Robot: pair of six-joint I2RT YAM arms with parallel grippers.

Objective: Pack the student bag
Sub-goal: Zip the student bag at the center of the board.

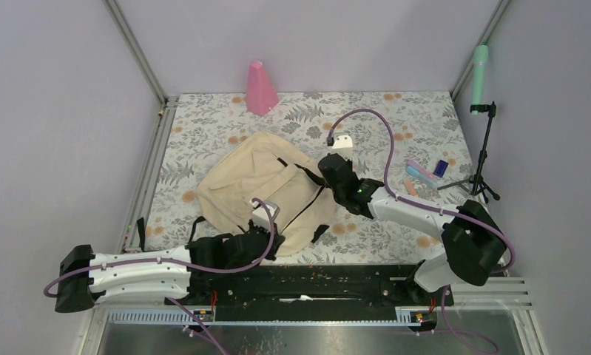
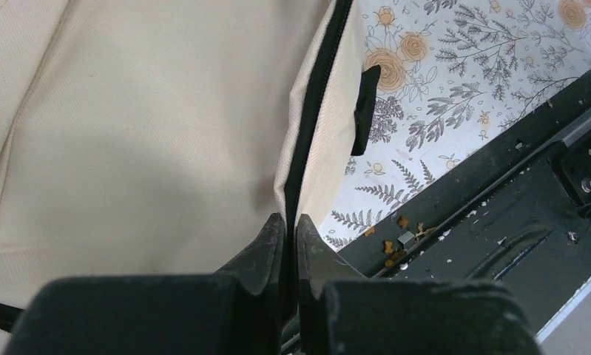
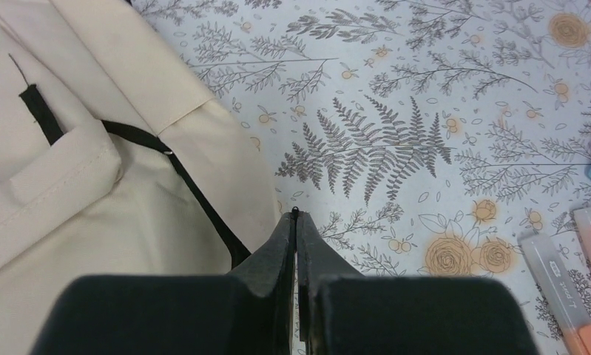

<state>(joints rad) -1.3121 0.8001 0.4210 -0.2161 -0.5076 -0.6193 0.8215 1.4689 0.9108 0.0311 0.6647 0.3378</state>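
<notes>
Student bag [image 1: 266, 188] interior hidden; left jaws pinch zipper [image 2: 307, 133], right jaws apparently pinching bag edge.

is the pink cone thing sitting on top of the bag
No, the pink cone stands upright on the table, apart from the student bag.

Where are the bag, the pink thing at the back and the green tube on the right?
bag [image 1: 255, 177], top view, middle of its beige front.
pink thing [image 1: 261, 90], top view, middle of its sloping face.
green tube [image 1: 480, 70], top view, halfway up its shaft.
</notes>
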